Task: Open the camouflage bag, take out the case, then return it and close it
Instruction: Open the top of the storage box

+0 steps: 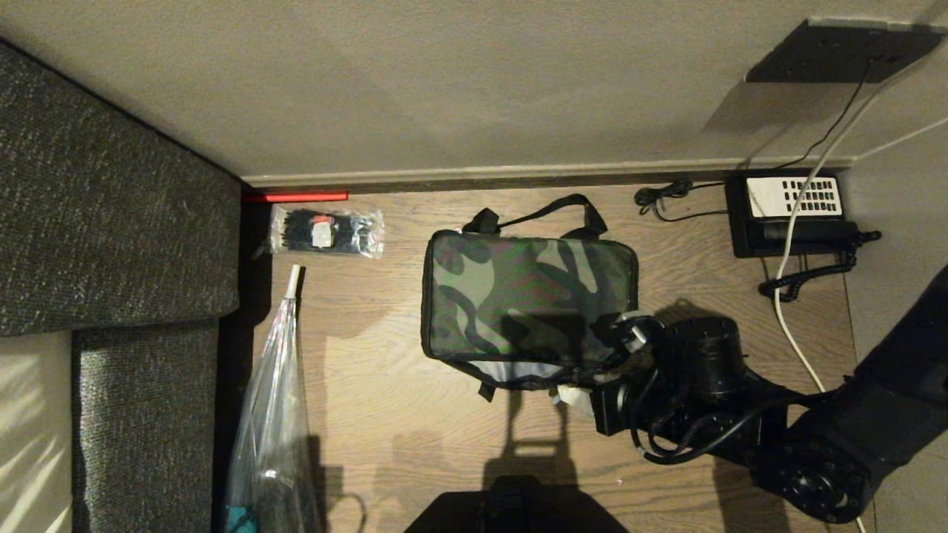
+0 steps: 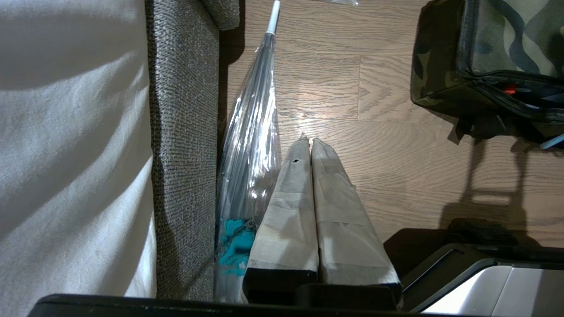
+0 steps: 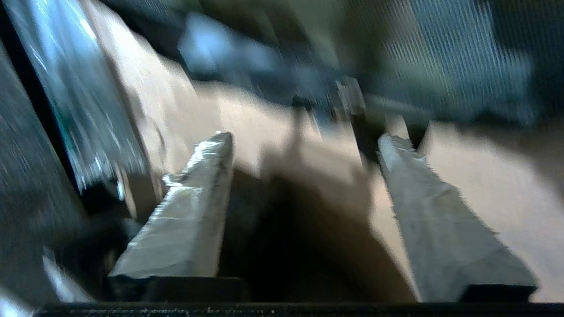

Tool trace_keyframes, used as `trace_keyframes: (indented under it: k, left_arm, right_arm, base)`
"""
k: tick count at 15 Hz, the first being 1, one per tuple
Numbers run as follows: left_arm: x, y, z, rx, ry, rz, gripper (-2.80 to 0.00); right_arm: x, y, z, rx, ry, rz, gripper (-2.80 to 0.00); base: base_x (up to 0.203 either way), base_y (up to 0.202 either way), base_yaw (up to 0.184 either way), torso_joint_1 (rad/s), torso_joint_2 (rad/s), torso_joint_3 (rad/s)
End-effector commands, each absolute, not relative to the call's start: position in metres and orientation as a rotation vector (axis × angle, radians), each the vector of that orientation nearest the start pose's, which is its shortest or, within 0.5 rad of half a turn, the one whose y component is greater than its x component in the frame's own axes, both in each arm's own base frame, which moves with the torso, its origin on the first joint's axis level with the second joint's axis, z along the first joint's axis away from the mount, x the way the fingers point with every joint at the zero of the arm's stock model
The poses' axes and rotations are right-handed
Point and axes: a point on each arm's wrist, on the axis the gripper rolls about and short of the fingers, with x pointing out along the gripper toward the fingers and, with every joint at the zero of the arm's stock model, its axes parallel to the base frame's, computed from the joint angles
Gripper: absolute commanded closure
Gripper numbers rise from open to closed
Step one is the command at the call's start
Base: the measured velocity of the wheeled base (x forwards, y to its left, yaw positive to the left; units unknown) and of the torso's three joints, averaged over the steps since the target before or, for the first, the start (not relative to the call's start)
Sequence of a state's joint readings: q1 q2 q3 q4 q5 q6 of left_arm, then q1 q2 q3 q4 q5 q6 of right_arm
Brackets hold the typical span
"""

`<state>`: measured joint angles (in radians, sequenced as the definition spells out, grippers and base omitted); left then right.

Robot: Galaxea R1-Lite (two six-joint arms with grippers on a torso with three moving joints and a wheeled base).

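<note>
The camouflage bag (image 1: 526, 296) lies on the wooden floor with its lid down, black straps at its far and near sides. A narrow gap with a red glint shows under the lid in the left wrist view, at the camouflage bag (image 2: 498, 44). The case is hidden. My right gripper (image 1: 600, 363) is at the bag's near right corner. Seen from the right wrist, the right gripper (image 3: 304, 138) is open with only floor between its taped fingers (image 3: 194, 198). My left gripper (image 2: 308, 140) is shut and empty, parked above the floor, left of the bag.
A grey sofa (image 1: 111, 222) fills the left side. A clear plastic-wrapped umbrella (image 1: 278, 385) lies beside it. A clear packet of black items (image 1: 326, 231) sits by the wall. A black telephone (image 1: 792, 215) with cords stands at the far right.
</note>
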<state>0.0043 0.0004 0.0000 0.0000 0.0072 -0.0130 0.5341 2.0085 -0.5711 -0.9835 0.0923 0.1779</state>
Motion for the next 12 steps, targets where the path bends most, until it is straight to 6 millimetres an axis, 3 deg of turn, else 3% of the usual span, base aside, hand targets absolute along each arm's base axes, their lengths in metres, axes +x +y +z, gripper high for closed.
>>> trace_keyframes:
  k: [1, 4, 6, 12]
  left_arm:
    - [-0.023, 0.000, 0.075, -0.014, 0.001, 0.012, 0.00]
    - [-0.023, 0.000, 0.075, -0.014, 0.001, 0.012, 0.00]
    - [-0.023, 0.000, 0.075, -0.014, 0.001, 0.012, 0.00]
    - [-0.023, 0.000, 0.075, -0.014, 0.001, 0.012, 0.00]
  right_arm:
    - [0.277, 0.170, 0.053, 0.071, 0.476, 0.589, -2.80]
    - [0.278, 0.171, 0.052, 0.073, 0.468, 0.583, -2.80]
    - [0.282, 0.173, 0.030, 0.062, 0.497, 0.564, -2.80]
    - [0.286, 0.174, 0.013, 0.043, 0.522, 0.545, -2.80]
  base:
    - [0.000, 0.000, 0.000, 0.000, 0.00, 0.000]
    - [0.000, 0.000, 0.000, 0.000, 0.00, 0.000]
    - [0.000, 0.000, 0.000, 0.000, 0.00, 0.000]
    - [0.000, 0.000, 0.000, 0.000, 0.00, 0.000]
